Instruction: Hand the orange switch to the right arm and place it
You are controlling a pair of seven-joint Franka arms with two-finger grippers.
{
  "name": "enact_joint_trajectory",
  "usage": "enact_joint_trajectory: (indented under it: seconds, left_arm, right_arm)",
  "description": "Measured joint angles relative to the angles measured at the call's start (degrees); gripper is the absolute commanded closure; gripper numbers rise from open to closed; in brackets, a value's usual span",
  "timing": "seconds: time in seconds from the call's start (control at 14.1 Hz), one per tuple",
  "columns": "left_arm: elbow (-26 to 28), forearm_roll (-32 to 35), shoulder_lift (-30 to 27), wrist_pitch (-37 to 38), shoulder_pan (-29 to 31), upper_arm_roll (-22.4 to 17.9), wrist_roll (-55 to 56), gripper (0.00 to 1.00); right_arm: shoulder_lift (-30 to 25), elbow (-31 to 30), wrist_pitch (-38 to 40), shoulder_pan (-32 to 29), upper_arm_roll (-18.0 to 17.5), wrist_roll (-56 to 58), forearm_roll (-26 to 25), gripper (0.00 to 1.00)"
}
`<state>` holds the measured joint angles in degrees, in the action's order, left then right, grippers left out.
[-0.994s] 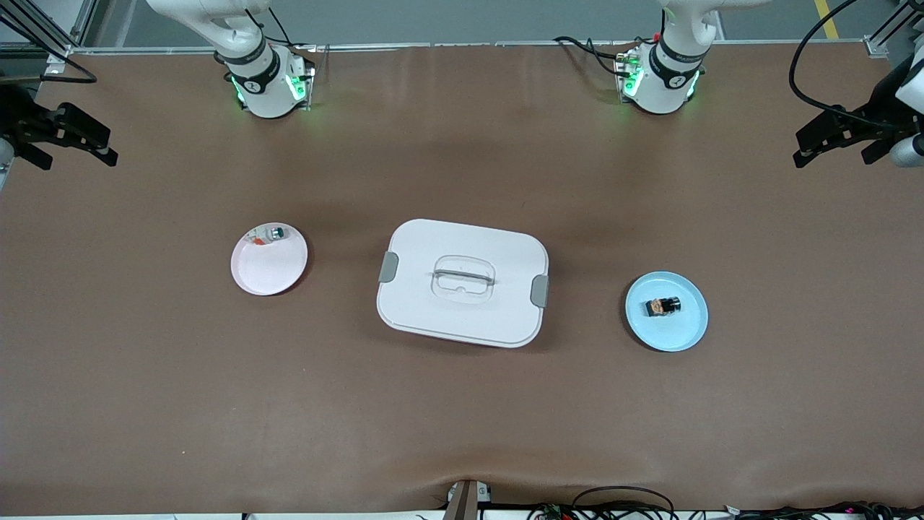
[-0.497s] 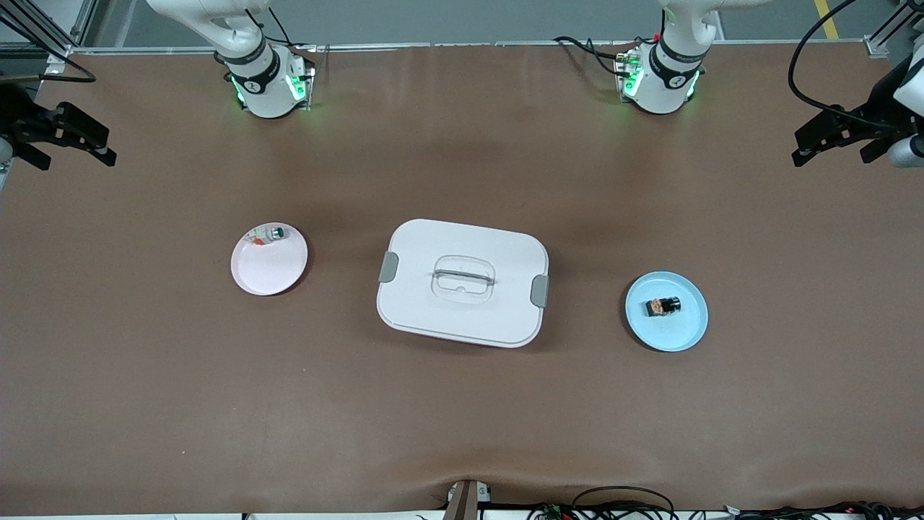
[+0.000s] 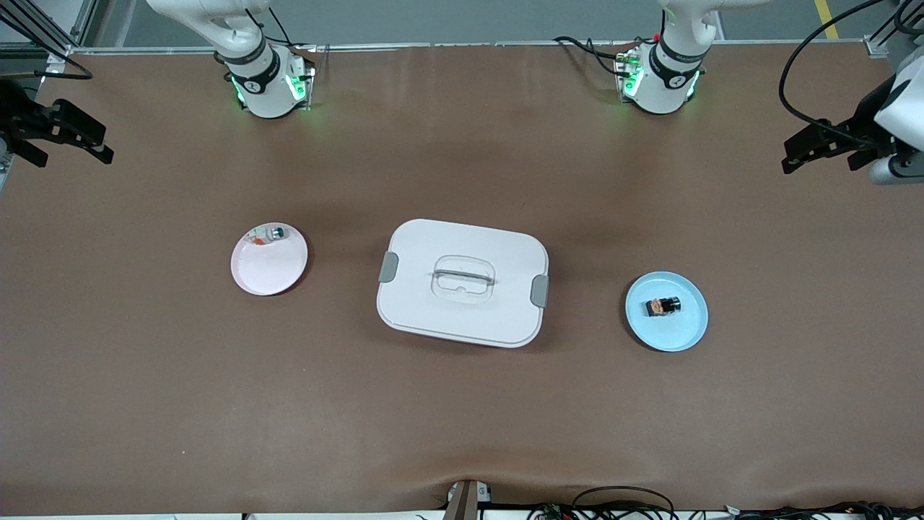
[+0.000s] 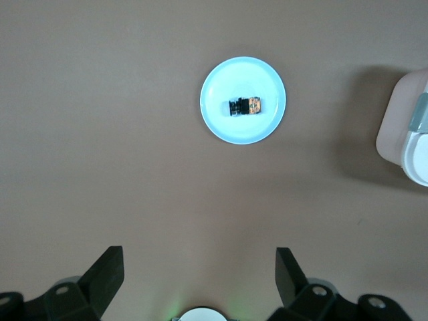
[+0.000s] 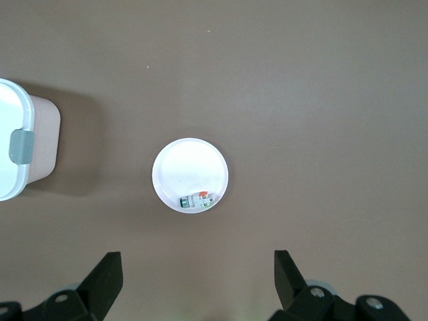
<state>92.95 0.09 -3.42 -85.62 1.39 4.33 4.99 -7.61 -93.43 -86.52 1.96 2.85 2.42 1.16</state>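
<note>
The orange switch [image 3: 663, 306], a stubby black part with an orange-tan end, lies on its side on a light blue plate [image 3: 682, 338] toward the left arm's end of the table. It also shows in the left wrist view [image 4: 245, 105] on that plate [image 4: 217, 124]. My left gripper [image 3: 826, 148] is open and empty, high over the table's edge at the left arm's end, well away from the switch; its jaws stand wide apart in the left wrist view [image 4: 199, 274]. My right gripper [image 3: 68, 137] is open and empty, high over the right arm's end [image 5: 198, 274].
A white lidded box [image 3: 462, 282] with grey clips stands mid-table. A pink plate [image 3: 268, 271] toward the right arm's end holds a small white-and-teal part [image 3: 271, 234] with a red bit. The right wrist view shows that plate [image 5: 180, 167] and part [image 5: 197, 199].
The left gripper has come down slightly. The right gripper has stayed about where it was. Nothing on the table has moved.
</note>
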Motion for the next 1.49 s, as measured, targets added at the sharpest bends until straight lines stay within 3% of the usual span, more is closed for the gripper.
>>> enact_joint_trajectory:
  seconds: [0.28, 0.78, 1.49]
  left_arm:
    - [5.4, 0.0, 1.2, -7.1, 0.0, 0.0, -0.1, 0.0]
    - [18.4, 0.0, 4.9, -28.6, -0.6, 0.7, -0.1, 0.0]
    - [20.7, 5.5, 14.4, -40.5, -2.7, 1.8, 4.3, 0.0]
  right_arm:
    - [0.0, 0.0, 0.0, 0.0, 0.0, 0.0, 0.0, 0.0]
    - [0.0, 0.0, 0.0, 0.0, 0.0, -0.1, 0.0, 0.0]
    - [0.0, 0.0, 0.0, 0.0, 0.1, -0.1, 0.0, 0.0]
